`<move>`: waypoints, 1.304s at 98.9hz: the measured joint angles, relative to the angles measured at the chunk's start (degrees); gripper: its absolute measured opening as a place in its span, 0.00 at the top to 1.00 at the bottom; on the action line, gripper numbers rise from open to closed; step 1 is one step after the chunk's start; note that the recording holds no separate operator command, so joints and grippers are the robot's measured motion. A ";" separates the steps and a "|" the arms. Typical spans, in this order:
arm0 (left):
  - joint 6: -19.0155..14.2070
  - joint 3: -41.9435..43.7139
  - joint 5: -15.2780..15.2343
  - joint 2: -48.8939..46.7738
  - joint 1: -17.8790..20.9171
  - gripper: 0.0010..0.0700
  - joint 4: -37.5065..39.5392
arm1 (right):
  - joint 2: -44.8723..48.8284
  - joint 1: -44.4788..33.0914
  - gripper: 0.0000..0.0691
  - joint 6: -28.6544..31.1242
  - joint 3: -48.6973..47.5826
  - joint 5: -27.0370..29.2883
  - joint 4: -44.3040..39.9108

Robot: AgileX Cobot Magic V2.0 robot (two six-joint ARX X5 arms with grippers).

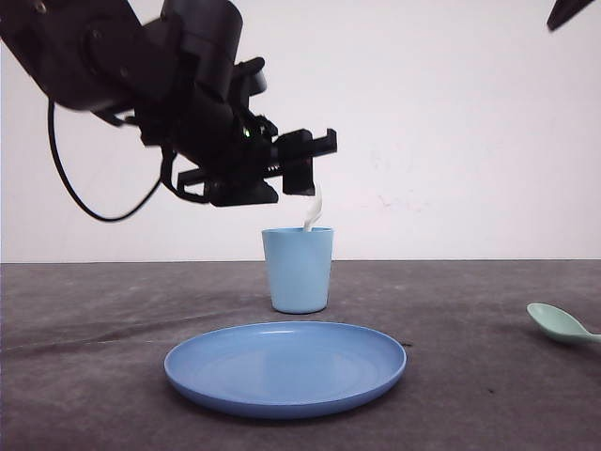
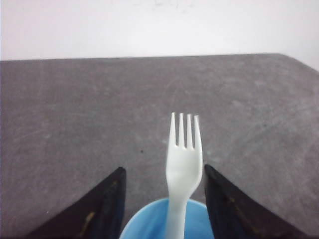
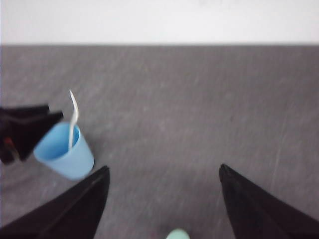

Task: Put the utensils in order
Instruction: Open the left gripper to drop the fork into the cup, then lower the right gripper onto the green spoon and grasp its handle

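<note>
Utensils status: fork is in the cup, spoon not collected yet.

Desk (image 1: pixel 84 310): dark grey, matte, carries everything.

Left arm (image 1: pixel 141 66): reaches in from the left, end effector (image 1: pixel 315 150) hovering just above the cup rim. Left wrist view shows its fingers (image 2: pixel 99 209) spread wide on either side of the fork, no contact, holding nothing.

Round blue plate (image 1: pixel 285 366): near centre, bare, just in front of the cup.

Light blue cup (image 1: pixel 298 270): upright, behind the plate, centre of the desk.

Right end effector (image 3: pixel 164 199): right wrist view has its fingers wide apart, nothing between them, and the spoon tip sits just below the gap.

White plastic fork (image 2: pixel 182 164): handle down inside the cup, four tines up, leaning against the rim.

Mint-green spoon (image 1: pixel 561 323): lying flat on the desk at the right edge, well apart from the cup.

Step in hand, my read: clear the left arm off the cup. Lift straight up first; a sideways pull risks clipping the tines and tipping the cup. Then the right arm takes the spoon. Pinch the handle, not the bowl, and lower it handle first beside the fork.
</note>
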 joint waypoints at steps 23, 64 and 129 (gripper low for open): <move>0.20 0.02 0.00 -14.51 0.00 0.59 -13.49 | 5.07 3.30 0.37 2.36 0.00 0.68 -9.90; -0.35 0.02 0.00 -37.59 -2.45 0.59 -41.70 | 15.65 8.24 0.37 7.91 0.00 4.52 -23.80; -1.07 0.02 0.00 -45.55 -4.50 0.59 -56.13 | 30.27 13.60 0.53 11.50 0.00 13.31 -19.43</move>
